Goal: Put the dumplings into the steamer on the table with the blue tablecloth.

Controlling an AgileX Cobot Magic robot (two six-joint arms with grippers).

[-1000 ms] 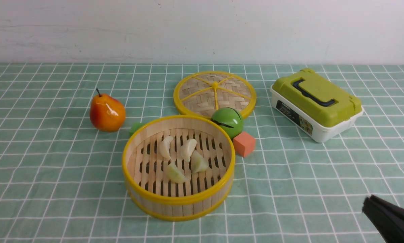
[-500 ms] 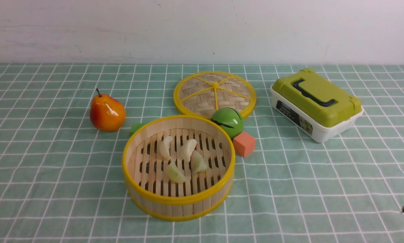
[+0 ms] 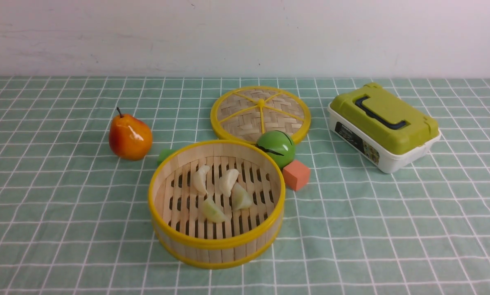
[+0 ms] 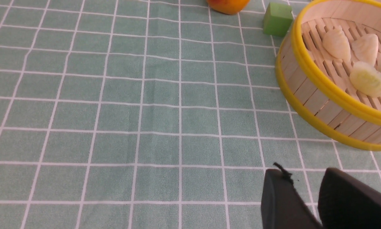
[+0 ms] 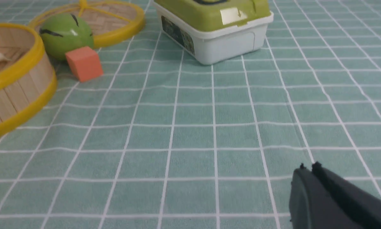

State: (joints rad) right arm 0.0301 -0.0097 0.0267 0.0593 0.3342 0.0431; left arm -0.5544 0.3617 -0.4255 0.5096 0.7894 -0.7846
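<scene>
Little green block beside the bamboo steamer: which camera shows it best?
The left wrist view: the small green cube shows whole there. In the front view the round bamboo steamer hides most of it. The right wrist view misses it.

All four dumplings [image 3: 222, 190] sit inside the steamer [image 3: 216, 242], loosely clustered just behind its centre: two whitish at the back, two pale green nearer the front. Steamer upright and uncovered on the blue tablecloth [image 3: 64, 213] covering the counter [image 3: 392, 229].

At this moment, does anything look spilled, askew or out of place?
Nothing stands out. All four dumplings lie inside the steamer, which sits upright on the tablecloth. Its lid lies flat behind it.
</scene>
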